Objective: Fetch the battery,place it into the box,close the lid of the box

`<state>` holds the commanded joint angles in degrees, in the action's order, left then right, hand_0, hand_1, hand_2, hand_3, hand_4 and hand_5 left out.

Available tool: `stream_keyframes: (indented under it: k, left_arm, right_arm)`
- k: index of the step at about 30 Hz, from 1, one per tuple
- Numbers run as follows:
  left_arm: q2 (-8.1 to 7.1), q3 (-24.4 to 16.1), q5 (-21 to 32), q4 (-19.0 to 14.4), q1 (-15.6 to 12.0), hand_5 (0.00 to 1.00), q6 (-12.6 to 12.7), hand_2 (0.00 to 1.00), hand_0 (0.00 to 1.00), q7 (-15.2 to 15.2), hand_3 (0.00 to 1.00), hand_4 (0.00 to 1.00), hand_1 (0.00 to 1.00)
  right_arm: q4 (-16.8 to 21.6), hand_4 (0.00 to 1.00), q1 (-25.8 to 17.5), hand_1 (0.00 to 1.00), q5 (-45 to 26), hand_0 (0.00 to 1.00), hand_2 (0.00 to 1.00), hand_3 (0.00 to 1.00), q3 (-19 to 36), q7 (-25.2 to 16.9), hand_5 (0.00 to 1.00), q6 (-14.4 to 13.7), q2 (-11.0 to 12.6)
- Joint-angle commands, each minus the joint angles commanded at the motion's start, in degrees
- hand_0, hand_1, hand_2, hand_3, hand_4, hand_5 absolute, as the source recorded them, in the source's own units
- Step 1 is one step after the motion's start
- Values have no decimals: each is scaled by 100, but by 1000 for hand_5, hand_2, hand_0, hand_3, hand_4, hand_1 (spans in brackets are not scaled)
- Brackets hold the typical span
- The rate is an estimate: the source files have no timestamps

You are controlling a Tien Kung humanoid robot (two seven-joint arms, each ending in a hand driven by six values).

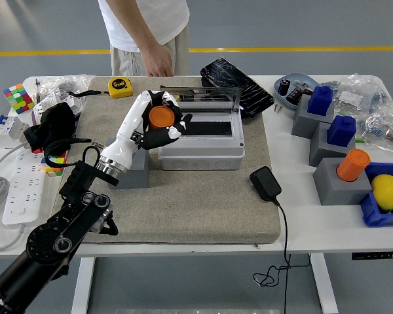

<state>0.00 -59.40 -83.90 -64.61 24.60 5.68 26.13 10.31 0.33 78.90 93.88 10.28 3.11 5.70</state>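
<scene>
Head view, the only one here. The left hand (161, 125) has its fingers wrapped around the orange battery (161, 117), a stubby orange cylinder, and holds it up off the mat. Hand and battery sit over the left end of the grey box (201, 142), towards the back, with the dark fingers overlapping its rim. The white forearm runs back down and to the left from the hand toward the black arm joints at the lower left of the picture.

Just right of the hand is the box's dark opening, and beyond the hand the clear lid (203, 97) stands up open along the box's far edge. Below and left of the hand, partly hidden by the forearm, is a grey block (136, 174) on the beige mat (190, 203).

Beyond the hand, at the table's far side, a person in a white shirt stands with one hand (160, 64) hanging down near the mat's far edge, holding nothing. A yellow tape measure (121, 87) lies on the far-left part of the mat, up and left of the robot hand. Well off to the right of the hand there's a black adapter (265, 183) on the mat's right edge, and further right another orange cylinder (352, 165) stands on a grey block.
</scene>
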Motion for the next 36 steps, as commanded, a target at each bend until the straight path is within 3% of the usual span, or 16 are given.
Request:
stream_keyframes:
  k: [8, 9, 13, 19, 21, 26, 36]
  left_arm:
    - [0, 1007, -845, 287, 897, 2, -126, 210, 142, -773, 320, 741, 167]
    - [0, 1119, -1008, 348, 1016, 2, -134, 209, 139, -879, 325, 790, 168]
    - [0, 1382, -1646, 589, 1395, 2, -191, 209, 139, -1308, 325, 790, 168]
    - [0, 1514, -2268, 1058, 1760, 2, -234, 211, 140, -1653, 335, 824, 170]
    - [0, 1563, -2359, 1258, 1873, 2, -250, 212, 142, -1727, 345, 870, 169]
    - [0, 1608, -2474, 1616, 2052, 2, -243, 212, 142, -1779, 345, 870, 169]
    - [0, 1574, -2642, 2127, 2263, 2, -68, 213, 162, -1535, 354, 881, 176]
  right_arm:
    - [0, 998, 19, 709, -26, 743, 720, 715, -25, 3, 544, -5, -3]
    - [0, 998, 22, 710, -25, 742, 720, 715, -26, 7, 544, -6, -3]
    - [0, 998, 27, 710, -25, 742, 720, 715, -40, 12, 544, -9, -2]
    - [0, 998, 31, 710, 29, 741, 721, 714, -28, 37, 544, -12, 3]
    - [0, 998, 30, 710, 42, 744, 719, 714, -49, 43, 543, -9, 9]
    - [0, 998, 41, 710, 76, 744, 719, 714, -90, 55, 543, -3, 22]
    - [0, 998, 93, 710, 57, 741, 718, 713, -249, 56, 543, 8, 31]
